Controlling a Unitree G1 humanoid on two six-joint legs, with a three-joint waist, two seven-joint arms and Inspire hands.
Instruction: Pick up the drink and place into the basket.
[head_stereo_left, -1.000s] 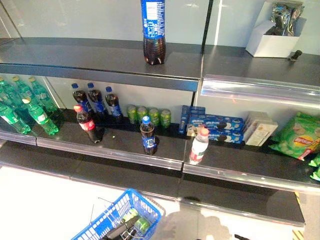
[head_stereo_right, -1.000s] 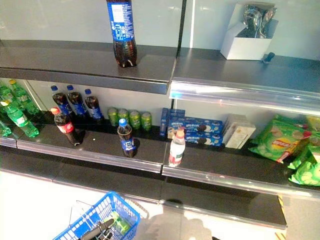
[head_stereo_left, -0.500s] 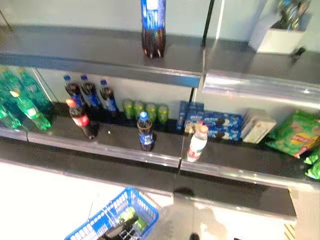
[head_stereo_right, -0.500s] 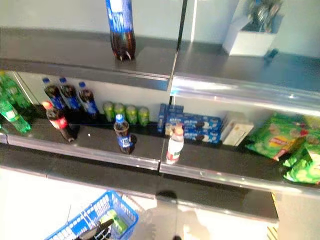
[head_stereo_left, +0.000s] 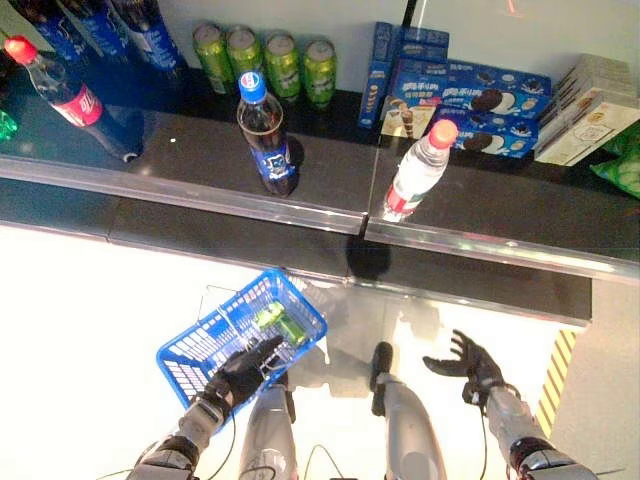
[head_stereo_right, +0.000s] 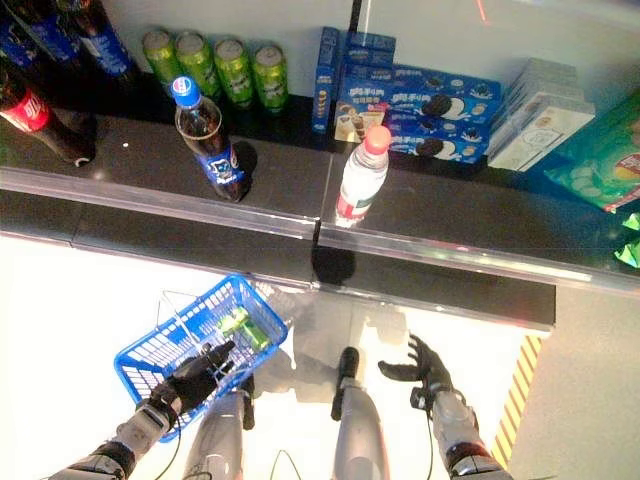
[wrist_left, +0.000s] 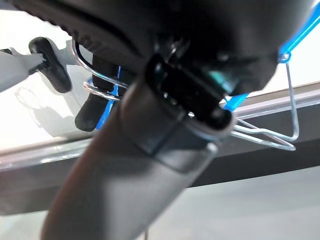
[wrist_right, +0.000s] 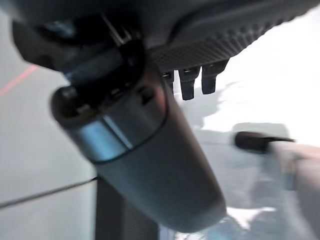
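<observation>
a shop aisle here: a long dark shelf (head_stereo_left: 300, 190) with a shiny front rail runs across the top of the frame, stocked like retail, with cola bottles (head_stereo_left: 265, 135) at upper left, a row of green cans (head_stereo_left: 265, 60), blue biscuit boxes (head_stereo_left: 470, 85) at upper right, and a blue shopping basket (head_stereo_left: 200, 355) at lower left.

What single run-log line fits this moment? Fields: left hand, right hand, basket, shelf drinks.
left hand: shut on basket handle | right hand: open, empty | basket: holds green can | cola bottle, clear bottle: upright on shelf
</observation>
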